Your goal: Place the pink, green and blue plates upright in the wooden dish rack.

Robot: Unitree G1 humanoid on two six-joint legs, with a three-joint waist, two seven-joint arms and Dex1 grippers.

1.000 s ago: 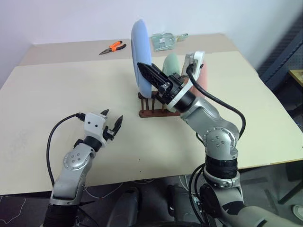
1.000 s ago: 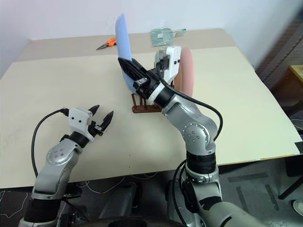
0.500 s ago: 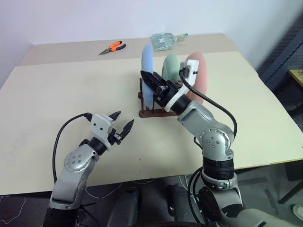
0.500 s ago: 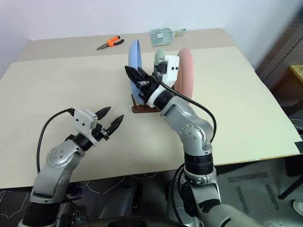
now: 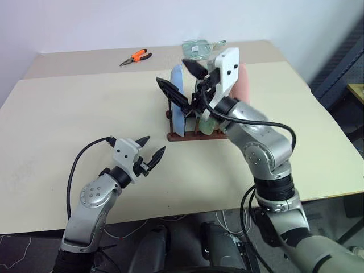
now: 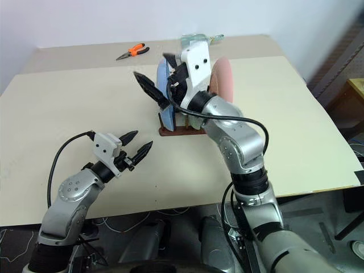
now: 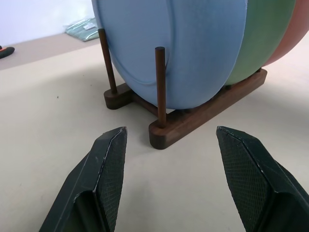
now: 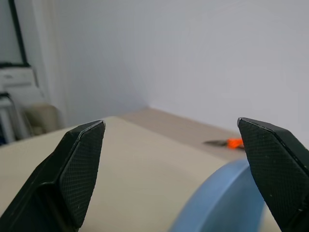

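Left eye view: table (image 5: 68,114) carries the wooden dish rack (image 5: 185,135) a bit past centre, toward 1 o'clock from the middle of the top. All three plates stand upright in it, side by side between the pegs: pink plate (image 5: 243,88) at the 3 o'clock end, green plate (image 7: 263,34) in the middle, blue plate (image 5: 177,108) at the 9 o'clock end. In the left wrist view the blue plate sits behind the front peg with its lower rim down between the two base bars, the green one just beside it. Right gripper (image 5: 181,84) hovers just above the blue plate's top edge, jaws spread wide, nothing between them; it is released and clear of the rim. Left gripper (image 5: 151,149) sits low over the table at 7 o'clock of the rack, well apart from it, fingers parted, empty. Orange pliers (image 5: 135,57) and a clear bag (image 5: 199,48) lie at the far edge, 11 to 12 o'clock of the rack, not part of this. My read: placement is done, three of three in the rack. What is left is pulling the right arm clear without knocking the blue plate.
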